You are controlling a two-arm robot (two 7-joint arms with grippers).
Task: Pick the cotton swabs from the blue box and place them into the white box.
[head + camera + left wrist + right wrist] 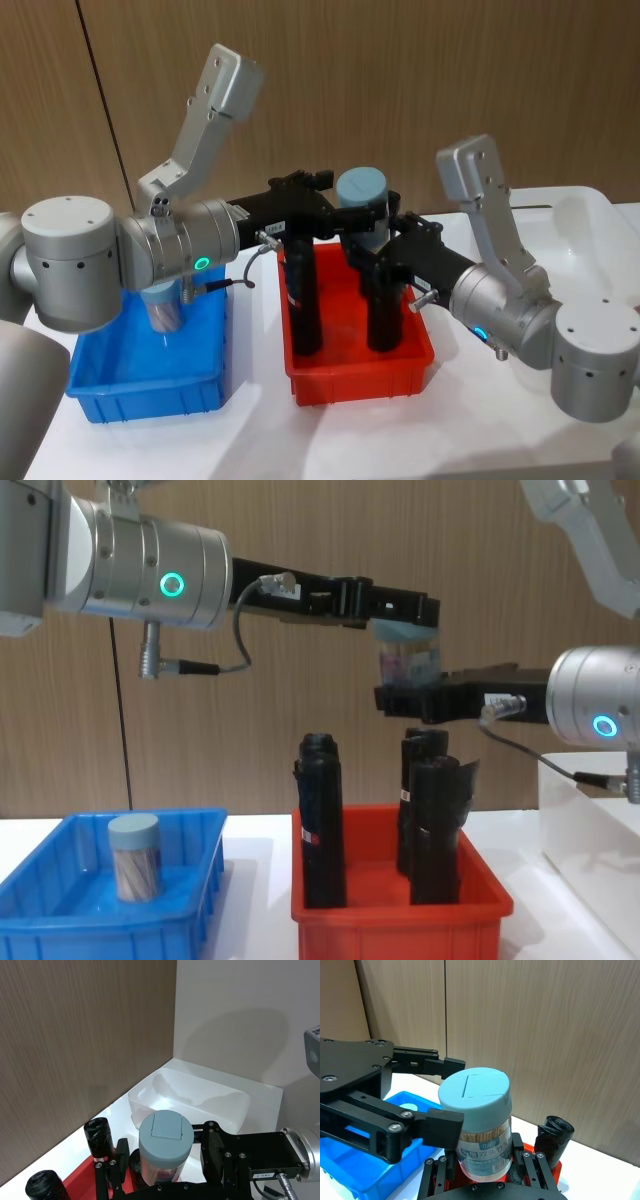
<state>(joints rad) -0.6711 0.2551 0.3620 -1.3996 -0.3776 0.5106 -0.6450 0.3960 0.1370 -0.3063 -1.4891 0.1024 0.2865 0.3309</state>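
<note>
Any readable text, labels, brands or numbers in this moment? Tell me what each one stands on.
Cotton swab jar held by the right gripper above the red bin: printed label with large Chinese characters, blurred, about "双头"; the small print is unreadable.
Right gripper body: small white sticker, too small to read.
Black roll: small red-and-white tag, unreadable.

Pale blue lids on the clear cotton swabs; bright blue box; red bin; black rolls; translucent white box.
</note>
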